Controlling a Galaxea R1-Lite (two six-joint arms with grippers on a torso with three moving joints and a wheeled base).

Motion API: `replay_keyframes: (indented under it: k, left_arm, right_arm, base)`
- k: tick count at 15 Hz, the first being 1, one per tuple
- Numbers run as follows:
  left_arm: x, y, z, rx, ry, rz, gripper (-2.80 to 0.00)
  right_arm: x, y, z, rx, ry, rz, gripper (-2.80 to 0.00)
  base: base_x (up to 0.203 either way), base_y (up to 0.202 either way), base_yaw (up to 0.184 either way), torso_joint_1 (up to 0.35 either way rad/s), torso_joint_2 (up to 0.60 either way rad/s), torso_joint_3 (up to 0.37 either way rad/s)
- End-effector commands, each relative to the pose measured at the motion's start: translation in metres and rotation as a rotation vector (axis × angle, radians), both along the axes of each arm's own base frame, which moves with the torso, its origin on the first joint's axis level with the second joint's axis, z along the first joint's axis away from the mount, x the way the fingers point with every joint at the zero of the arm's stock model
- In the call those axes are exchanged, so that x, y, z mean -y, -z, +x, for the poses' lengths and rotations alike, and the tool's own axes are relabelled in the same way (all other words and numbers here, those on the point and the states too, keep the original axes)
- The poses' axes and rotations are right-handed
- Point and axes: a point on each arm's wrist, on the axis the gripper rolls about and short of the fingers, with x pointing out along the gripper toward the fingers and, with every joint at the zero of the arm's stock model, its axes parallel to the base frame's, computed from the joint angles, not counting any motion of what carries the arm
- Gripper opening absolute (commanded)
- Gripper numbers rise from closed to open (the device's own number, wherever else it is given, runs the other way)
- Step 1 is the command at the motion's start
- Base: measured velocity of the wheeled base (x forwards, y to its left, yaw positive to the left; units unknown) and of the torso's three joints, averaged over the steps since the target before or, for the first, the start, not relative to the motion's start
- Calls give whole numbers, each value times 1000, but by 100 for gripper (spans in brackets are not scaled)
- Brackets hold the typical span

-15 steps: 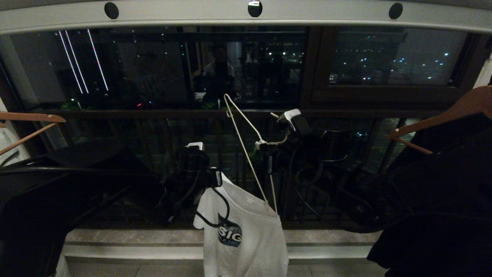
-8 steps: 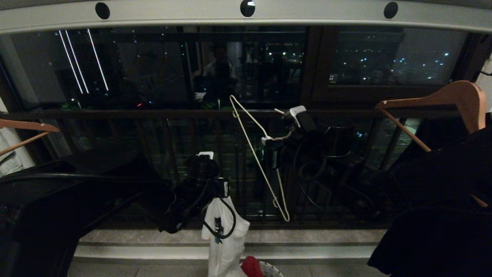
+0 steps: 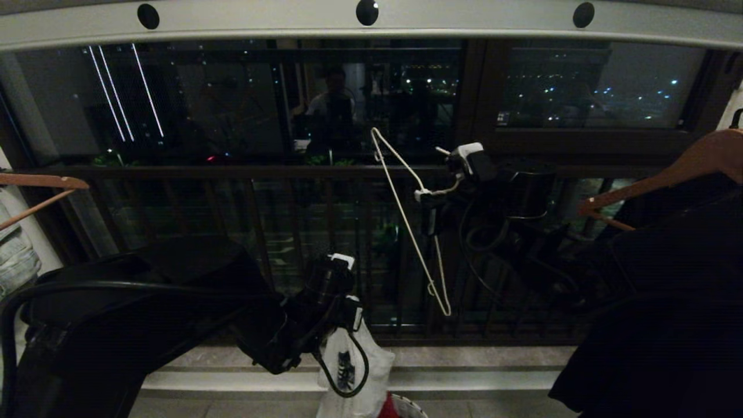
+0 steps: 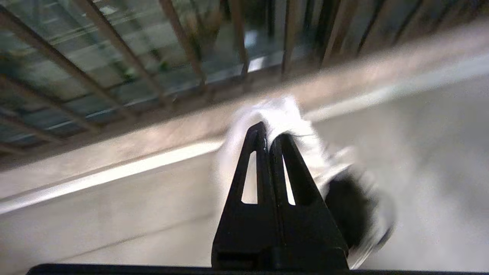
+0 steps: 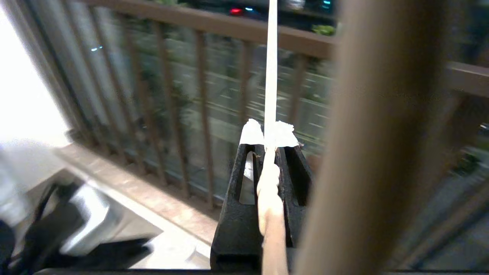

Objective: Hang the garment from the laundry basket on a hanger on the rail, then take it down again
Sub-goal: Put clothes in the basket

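T-shirt (image 3: 354,371) hangs bunched at lower centre, pinched in the closed left end effector (image 3: 351,313), directly above the laundry basket (image 3: 409,406). Right end effector (image 3: 426,196), centre right, clamps the bare wire hanger (image 3: 406,220), hanging steeply, well below the white top rail (image 3: 464,20).

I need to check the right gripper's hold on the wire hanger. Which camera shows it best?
The right wrist view: the right gripper is shut on the hanger close up. The head view shows the whole hanger small, away from the rail. The left wrist view misses it.
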Motion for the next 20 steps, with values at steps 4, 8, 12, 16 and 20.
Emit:
replay_keyframes:
  k: [4, 8, 12, 16, 20]
  left_arm:
    - [1, 13, -8, -115, 114, 103, -280]
    - [3, 21, -9, -195, 219, 183, -280]
    - [13, 25, -12, -212, 279, 161, -280]
    - [21, 27, -9, -226, 291, 172, 0]
    - [17, 28, -15, -267, 297, 204, 0]
  right_arm:
    - [12, -24, -9, 20, 12, 16, -280]
    - [13, -25, -9, 23, 15, 17, -280]
    - [15, -25, -8, 23, 20, 17, -280]
    - [15, -25, -8, 23, 22, 17, -280]
    - [16, -25, -8, 23, 23, 17, -280]
  base:
    - [0, 0, 0, 0, 0, 0]
    - [0, 0, 0, 0, 0, 0]
    - [0, 0, 0, 0, 0, 0]
    - [0, 0, 0, 0, 0, 0]
    - [0, 0, 0, 0, 0, 0]
